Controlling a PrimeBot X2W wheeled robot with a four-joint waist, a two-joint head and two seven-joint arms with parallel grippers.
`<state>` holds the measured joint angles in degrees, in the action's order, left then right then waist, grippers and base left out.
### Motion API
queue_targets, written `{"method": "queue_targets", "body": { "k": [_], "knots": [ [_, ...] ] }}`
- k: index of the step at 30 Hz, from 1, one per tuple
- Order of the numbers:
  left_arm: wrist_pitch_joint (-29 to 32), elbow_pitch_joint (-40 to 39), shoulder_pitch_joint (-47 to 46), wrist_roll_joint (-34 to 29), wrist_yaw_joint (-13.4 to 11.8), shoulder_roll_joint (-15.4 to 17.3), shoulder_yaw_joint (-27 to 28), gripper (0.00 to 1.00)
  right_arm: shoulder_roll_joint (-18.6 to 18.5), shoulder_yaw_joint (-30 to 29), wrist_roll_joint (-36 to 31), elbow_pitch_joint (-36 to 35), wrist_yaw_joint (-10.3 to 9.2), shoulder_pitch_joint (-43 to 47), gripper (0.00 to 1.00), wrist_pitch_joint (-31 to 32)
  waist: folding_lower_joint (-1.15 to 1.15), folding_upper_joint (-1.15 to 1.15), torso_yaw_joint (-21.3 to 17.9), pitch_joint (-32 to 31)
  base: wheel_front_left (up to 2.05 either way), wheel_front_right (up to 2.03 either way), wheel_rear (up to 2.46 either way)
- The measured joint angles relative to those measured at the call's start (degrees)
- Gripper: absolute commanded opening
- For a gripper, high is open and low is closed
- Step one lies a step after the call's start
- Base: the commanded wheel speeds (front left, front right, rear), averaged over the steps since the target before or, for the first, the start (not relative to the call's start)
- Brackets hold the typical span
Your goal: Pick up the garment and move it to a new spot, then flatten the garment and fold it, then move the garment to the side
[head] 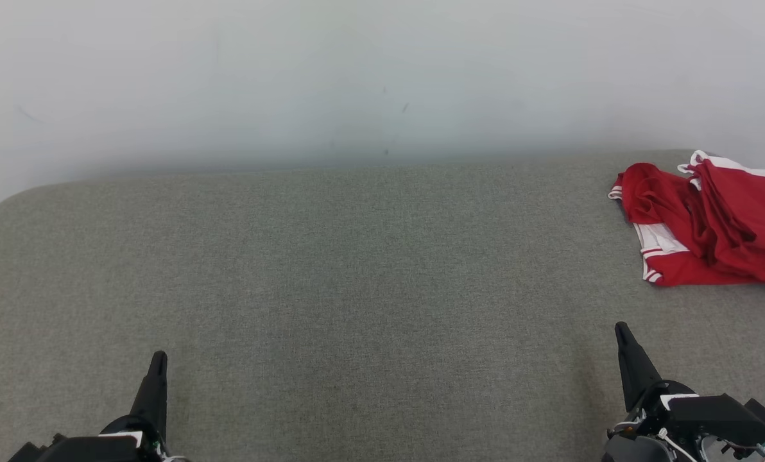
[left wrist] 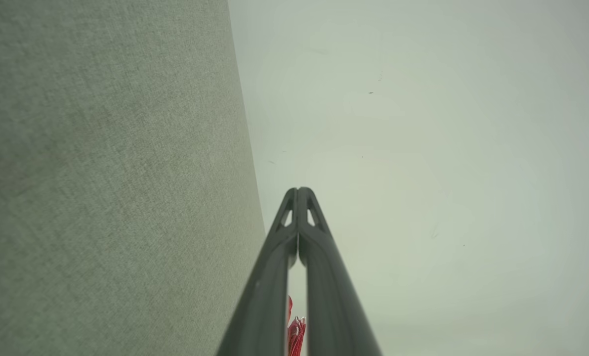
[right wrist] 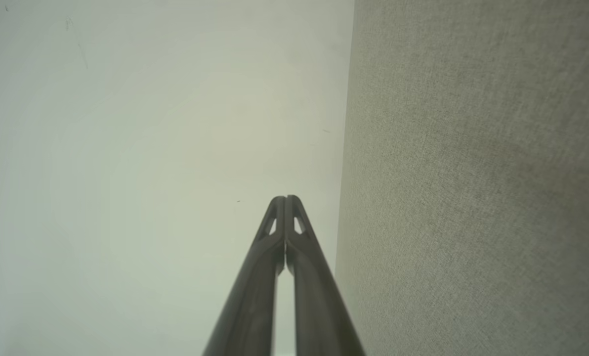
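Note:
The garment (head: 710, 224) is red with white trim and lies crumpled at the far right of the grey-green fabric surface (head: 357, 269), cut off by the picture's right edge. My left gripper (head: 158, 357) rests at the lower left, shut and empty, far from the cloth. At the lower right, my right gripper (head: 621, 328) is also shut and empty, a short way in front of the garment. The left wrist view shows its closed fingertips (left wrist: 298, 190) with a sliver of the red garment (left wrist: 295, 331) behind them. In the right wrist view the fingertips (right wrist: 285, 199) meet over the pale wall.
A pale wall (head: 357, 77) rises behind the fabric surface's back edge. The surface's far left corner (head: 10, 199) is rounded. A wide bare stretch of fabric lies between the two grippers and left of the garment.

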<state>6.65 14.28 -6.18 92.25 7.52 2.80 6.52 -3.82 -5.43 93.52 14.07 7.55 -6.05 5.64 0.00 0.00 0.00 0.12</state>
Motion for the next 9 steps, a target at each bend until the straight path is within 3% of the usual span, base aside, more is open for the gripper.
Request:
{"method": "queue_targets", "body": {
  "k": [9],
  "knots": [
    [0.0,0.0,0.0,0.0,0.0,0.0,0.0,0.00,0.1,-0.1,-0.3,0.0,0.00,0.0,0.00,0.1,0.00,0.00,0.0,0.0,0.00,0.00,0.00]
  ]
}}
